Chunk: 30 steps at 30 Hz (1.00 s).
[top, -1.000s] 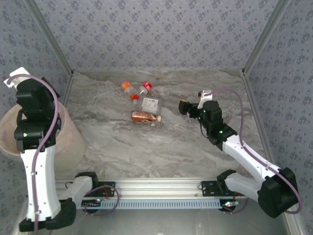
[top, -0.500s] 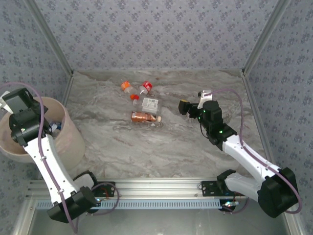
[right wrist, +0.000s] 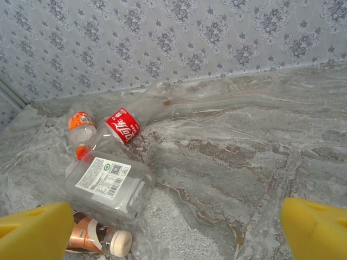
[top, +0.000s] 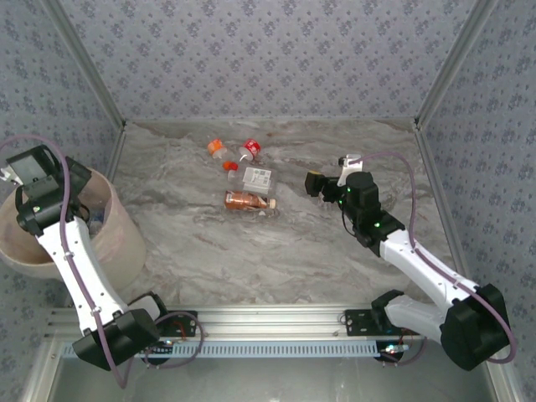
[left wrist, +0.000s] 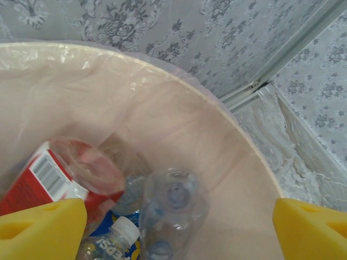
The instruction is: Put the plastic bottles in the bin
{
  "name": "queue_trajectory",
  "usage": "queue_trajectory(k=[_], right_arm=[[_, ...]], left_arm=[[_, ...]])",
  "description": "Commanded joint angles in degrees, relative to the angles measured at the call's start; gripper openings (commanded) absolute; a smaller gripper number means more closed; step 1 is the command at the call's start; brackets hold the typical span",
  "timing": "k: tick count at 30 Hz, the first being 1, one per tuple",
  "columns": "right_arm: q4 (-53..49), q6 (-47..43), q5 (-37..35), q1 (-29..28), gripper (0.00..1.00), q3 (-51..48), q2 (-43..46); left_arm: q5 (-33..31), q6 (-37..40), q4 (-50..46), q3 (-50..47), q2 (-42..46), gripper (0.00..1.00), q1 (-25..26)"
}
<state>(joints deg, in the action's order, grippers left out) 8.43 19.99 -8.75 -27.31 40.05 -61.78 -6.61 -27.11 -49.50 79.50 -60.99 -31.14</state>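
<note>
The left gripper [left wrist: 176, 230] is being held wide open and empty over the bin [left wrist: 233, 141], above the binned bottles [left wrist: 173, 203]. A drop is seemingly being completed; next, the loose bottles [top: 243, 177] at mid-table are calling for a grasp, the right gripper [right wrist: 179, 233] being held open near them. The marbled table [top: 293, 251] is being enclosed by papered walls [top: 268, 59].

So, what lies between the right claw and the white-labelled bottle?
Nothing but bare table: the top view shows that stretch, from the right claw to the white-labelled bottle, free of objects.
</note>
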Motion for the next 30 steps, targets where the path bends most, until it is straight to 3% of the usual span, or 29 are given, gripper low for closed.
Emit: queue_trajectory(k=[1,7,14,18,21,25,30], right_arm=[[1.25,0.71,0.38,-0.42,1.00,2.26,-0.92],[1.11,0.93,2.67,-0.44,1.00,3.52,-3.43],[3.25,-0.58,6.04,-0.79,1.00,3.75,-6.00],[3.39,-4.00,13.64,-1.07,0.97,4.23,-8.13],[2.90,-4.33,14.35,-2.11,0.98,4.86,-9.85],[3.50,-4.43,12.94,-2.95,1.00,4.51,-10.87],[5.66,-4.33,13.97,-2.89,1.00,2.95,-11.06]], left_arm=[[3.52,-0.13,-0.43,2.75,0.92,0.91,-0.32],[10.14,-0.22,-0.07,4.10,1.18,0.98,1.37],[-2.86,-1.26,-0.16,7.42,0.23,0.98,23.63],[-6.63,-3.79,4.37,6.64,-1.07,0.98,34.73],[-10.71,-4.83,7.19,6.20,-3.14,0.98,42.32],[-14.57,-8.42,10.27,4.45,-5.81,0.98,49.19],[-12.28,-19.61,15.99,-1.41,-8.75,0.98,53.58]])
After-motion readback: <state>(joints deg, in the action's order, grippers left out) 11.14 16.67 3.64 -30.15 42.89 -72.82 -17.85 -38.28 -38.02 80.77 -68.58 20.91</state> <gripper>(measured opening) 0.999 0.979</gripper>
